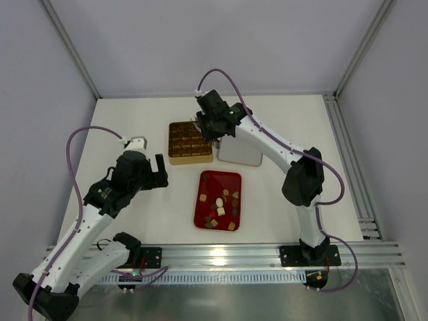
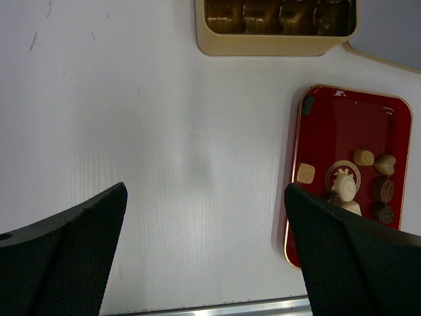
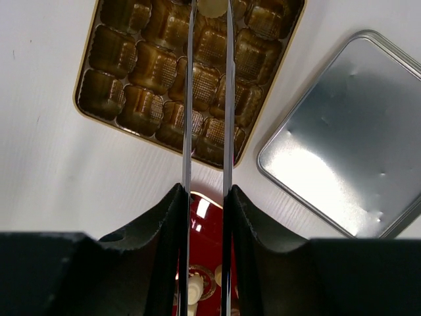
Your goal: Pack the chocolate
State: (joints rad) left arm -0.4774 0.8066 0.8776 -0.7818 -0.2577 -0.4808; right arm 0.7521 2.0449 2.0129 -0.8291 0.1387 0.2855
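The chocolate (image 1: 220, 210) is found mostly as a loose scatter of dark, tan and cream-white pieces on the red tray (image 1: 208, 179). The tray lies to the right of the left claw (image 2: 205, 197) and behind the right claw (image 1: 198, 126), on that claw's base side. The scatter is drawn out along the tray's long axis, which runs from the arms' bases toward the far wall. The single pieces are seen as round, square or heart-shaped, and no long axis can be told for most of them.

Everything is carried by the white worktop (image 1: 134, 120). A silver lid (image 3: 342, 151) is laid flat just to the right of the right claw's blades, close beside the gold box (image 3: 112, 99) but apart from it. The gold box, with its gridded compartments, is placed directly beneath the right claw and ahead and to the right of the left claw.

The left claw is held over the worktop with its jaws spread wide and nothing between them. The right claw's thin blades are drawn narrow, and a round cream-white piece (image 3: 212, 6) is pinched between their tips, over the box's compartments. Whether that piece touches a compartment cannot be told.
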